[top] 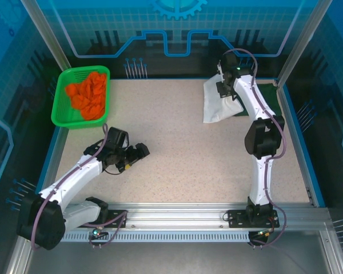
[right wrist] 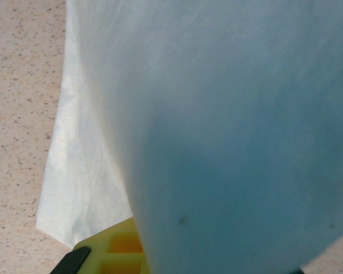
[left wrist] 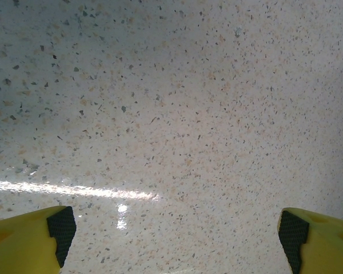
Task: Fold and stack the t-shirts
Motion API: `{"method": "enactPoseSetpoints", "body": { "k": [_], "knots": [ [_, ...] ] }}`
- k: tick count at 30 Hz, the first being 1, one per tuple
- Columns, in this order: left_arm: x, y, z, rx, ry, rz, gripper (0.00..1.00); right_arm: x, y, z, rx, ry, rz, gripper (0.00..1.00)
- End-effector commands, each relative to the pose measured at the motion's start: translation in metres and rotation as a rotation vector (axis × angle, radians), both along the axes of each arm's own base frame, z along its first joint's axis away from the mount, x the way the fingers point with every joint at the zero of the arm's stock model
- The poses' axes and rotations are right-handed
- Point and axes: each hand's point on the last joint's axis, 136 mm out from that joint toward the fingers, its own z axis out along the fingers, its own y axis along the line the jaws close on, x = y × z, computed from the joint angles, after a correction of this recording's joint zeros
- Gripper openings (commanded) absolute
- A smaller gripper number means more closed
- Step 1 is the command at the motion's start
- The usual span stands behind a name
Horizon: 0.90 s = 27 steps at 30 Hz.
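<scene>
right gripper: nearly closed, pinching white t-shirt, edge raised, at far right of table, by dark green t-shirt. left gripper: wide, empty. could slip from thin pinch, spilling fold; could land crooked.

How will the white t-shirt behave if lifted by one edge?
Probably floppy: the white t-shirt drapes in soft curves by the right gripper. Likely light, the cloth looks thin. It may drag or unfold, since part lies on the table.
</scene>
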Motion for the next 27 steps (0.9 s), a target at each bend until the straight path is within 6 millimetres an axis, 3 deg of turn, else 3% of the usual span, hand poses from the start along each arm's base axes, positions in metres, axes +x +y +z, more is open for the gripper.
{"method": "enactPoseSetpoints", "body": {
  "k": [1, 7, 14, 21, 27],
  "knots": [
    [-0.004, 0.004, -0.011, 0.012, 0.040, 0.015, 0.93, -0.001, -0.028, 0.049, -0.028, -0.090, -0.020, 0.00],
    [-0.002, 0.003, -0.013, 0.008, 0.053, 0.017, 0.94, 0.005, -0.053, 0.067, -0.038, -0.135, -0.059, 0.00],
    [0.001, 0.002, -0.018, 0.007, 0.080, 0.011, 0.94, 0.016, -0.067, 0.078, -0.028, -0.169, -0.060, 0.00],
    [0.001, 0.000, -0.022, 0.012, 0.110, 0.005, 0.94, 0.019, -0.089, 0.061, 0.023, -0.135, -0.083, 0.00],
    [0.002, -0.001, -0.024, 0.018, 0.136, -0.005, 0.94, 0.027, -0.114, 0.025, 0.080, -0.079, -0.116, 0.00]
  ]
}}
